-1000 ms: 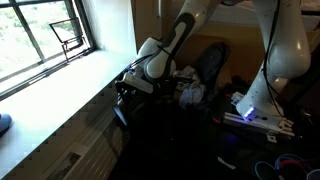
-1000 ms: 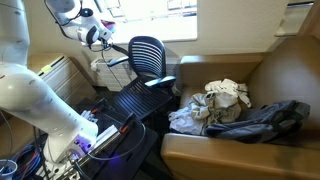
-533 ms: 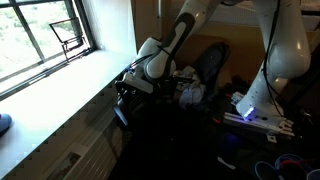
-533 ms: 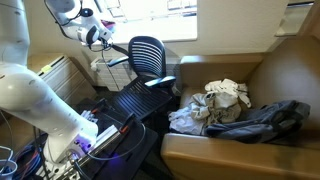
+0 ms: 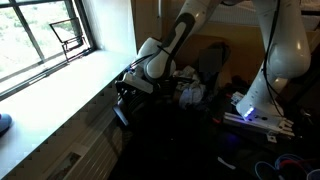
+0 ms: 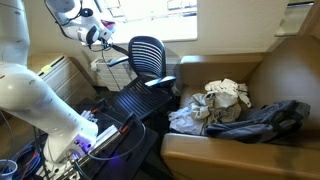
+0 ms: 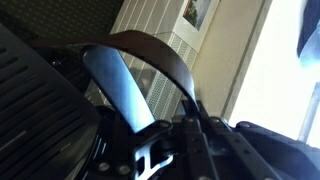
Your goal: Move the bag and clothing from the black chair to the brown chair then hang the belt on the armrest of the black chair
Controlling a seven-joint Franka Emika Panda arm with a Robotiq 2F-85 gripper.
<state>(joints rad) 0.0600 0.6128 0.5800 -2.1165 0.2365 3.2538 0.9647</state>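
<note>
Gripper (image 6: 103, 40) sits just left of the black chair (image 6: 148, 55), level with its backrest. Its jaws are pressed together, pinching the brown belt (image 7: 150, 48), which arcs out in a loop in the wrist view. Right of the black chair, the brown chair (image 6: 290, 75) holds the pale clothing (image 6: 225, 96) and the dark bag (image 6: 262, 120).
</note>
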